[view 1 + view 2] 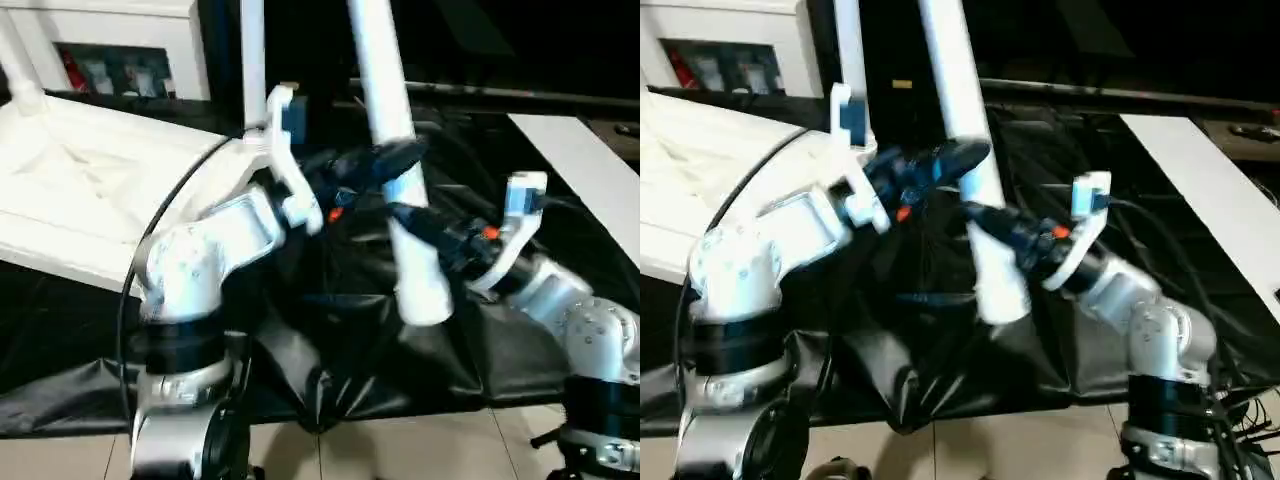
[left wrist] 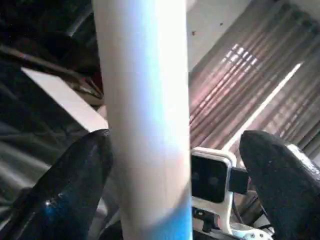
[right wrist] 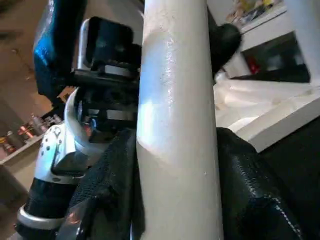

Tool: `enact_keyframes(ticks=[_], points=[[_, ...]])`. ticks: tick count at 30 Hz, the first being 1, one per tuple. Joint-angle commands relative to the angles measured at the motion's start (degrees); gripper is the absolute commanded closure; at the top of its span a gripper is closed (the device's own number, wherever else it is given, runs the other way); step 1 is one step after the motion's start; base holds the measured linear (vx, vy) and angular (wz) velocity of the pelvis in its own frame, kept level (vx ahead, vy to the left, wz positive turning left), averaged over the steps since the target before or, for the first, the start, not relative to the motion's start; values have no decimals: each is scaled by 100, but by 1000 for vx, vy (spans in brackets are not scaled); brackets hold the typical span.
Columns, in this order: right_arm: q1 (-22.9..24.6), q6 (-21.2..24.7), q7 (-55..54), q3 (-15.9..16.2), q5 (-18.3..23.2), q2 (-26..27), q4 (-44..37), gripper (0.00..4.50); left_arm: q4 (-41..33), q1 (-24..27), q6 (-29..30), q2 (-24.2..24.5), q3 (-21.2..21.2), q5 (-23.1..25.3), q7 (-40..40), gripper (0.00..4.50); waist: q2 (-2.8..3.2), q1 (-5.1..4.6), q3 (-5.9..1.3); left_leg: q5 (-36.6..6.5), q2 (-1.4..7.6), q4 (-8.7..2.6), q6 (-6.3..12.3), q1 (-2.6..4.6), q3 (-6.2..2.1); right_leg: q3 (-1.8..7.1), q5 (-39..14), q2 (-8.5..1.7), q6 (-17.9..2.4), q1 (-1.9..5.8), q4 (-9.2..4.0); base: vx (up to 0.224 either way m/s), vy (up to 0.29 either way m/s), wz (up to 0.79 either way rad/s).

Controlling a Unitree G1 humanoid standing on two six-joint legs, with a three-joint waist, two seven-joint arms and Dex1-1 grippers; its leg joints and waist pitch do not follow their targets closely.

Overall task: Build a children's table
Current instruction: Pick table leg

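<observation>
Item: table leg, white tapered tube, one of four for the children's table.
Position of leg: held in the air over the black-draped tabletop, long axis near upright and leaning slightly, thick end low, upper end running out of frame.
Right claw: closed on the leg low on its length; in the right wrist view both black fingers press the tube from either side.
Left claw: jaws spread wide around the leg just above the right claw; in the left wrist view one finger sits beside the tube and the other stands clear of it, so no grip.
Table top: white, lying upside down on the tabletop, ribbed underside up, toward the robot's left and well apart from the held leg.
Legs already fitted: one rises from a far corner; another stands upright at the corner nearer the claws.
Other: flat white board lies on the robot's right; white cabinet behind.
Key relation: the remaining sockets lie left of the held leg, on the left arm's side, yet only the right claw carries the leg.
Judgement: the thick end probably must swing left and down into a free socket; tilt risks a missed seat.
</observation>
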Motion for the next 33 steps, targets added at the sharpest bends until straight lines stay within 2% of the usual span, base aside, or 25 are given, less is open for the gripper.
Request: enact_keyframes(ticks=[1,6,10,13,19,20,21,22,23,28,29,30,32,33], points=[[-13,56,1,81,152,-25,-228,267,96,-132,30,-26,-20,39,136,0,31,29,-417,-512,481,-462,2,148,-260,333,-725,-564,-1282,243,-470,0,0,0],[-63,-33,-197,241,50,-10,-228,267,162,-172,-26,79,17,-45,336,0,12,50,-401,-630,487,-482,-79,149,-263,337,-936,-577,-1226,231,-488,0,0,0],[-122,-138,-304,401,-124,38,-196,267,200,-171,-5,229,-4,115,451,39,7,40,-394,-684,487,-496,-157,147,-269,340,-1101,-576,-1110,221,-500,0,0,0],[-163,-196,-363,472,-174,39,-182,267,268,-188,-39,251,19,208,601,66,8,44,-403,-629,488,-491,-156,148,-266,344,-1000,-577,-1074,222,-489,0,0,0],[-247,-289,-445,569,-217,35,-73,267,319,-213,-65,269,32,136,773,107,11,52,-407,-566,487,-490,-148,146,-263,342,-823,-575,-1148,226,-466,0,0,0],[-249,-293,-450,572,-223,37,-75,267,311,-212,-59,262,41,123,783,119,6,48,-403,-582,485,-491,-146,140,-263,343,-818,-574,-1155,228,-467,0,0,0],[-254,-299,-461,579,-234,41,-76,267,298,-209,-48,250,57,100,800,128,-36,53,-399,-584,479,-487,-125,133,-255,347,-897,-587,-1139,236,-471,0,0,0],[-263,-314,-471,595,-246,40,-73,267,286,-211,-30,222,95,67,840,134,-21,59,-397,-581,479,-488,-125,137,-256,347,-943,-591,-1132,234,-479,0,0,0],[-282,-337,-483,617,-250,30,-59,267,264,-207,-9,184,128,25,875,141,-40,52,-397,-572,489,-486,-137,141,-257,344,-965,-586,-1136,229,-477,0,0,0],[-338,-379,-510,675,-274,-1,-39,267,272,-244,-2,149,223,-78,960,188,-44,47,-388,-582,487,-489,-130,145,-254,345,-1051,-580,-1090,215,-491,0,0,0],[-348,-393,-516,690,-289,-6,-34,267,274,-250,0,163,231,-95,956,210,-45,48,-390,-573,484,-487,-126,144,-255,345,-1042,-575,-1081,216,-487,0,0,0],[-361,-422,-527,719,-327,-18,-31,267,269,-257,-6,199,226,-112,938,210,-61,47,-393,-550,481,-485,-119,137,-253,345,-1022,-578,-1072,222,-486,0,0,0],[-367,-441,-538,739,-355,-22,-33,267,261,-261,-3,227,219,-129,912,225,-56,47,-394,-505,479,-485,-106,133,-255,347,-978,-575,-1060,221,-476,0,0,0],[-394,-421,-567,786,-380,-5,-38,267,203,-286,44,394,137,-150,763,238,-79,47,-393,-490,478,-482,-96,134,-249,346,-970,-576,-1063,222,-475,0,0,0]])
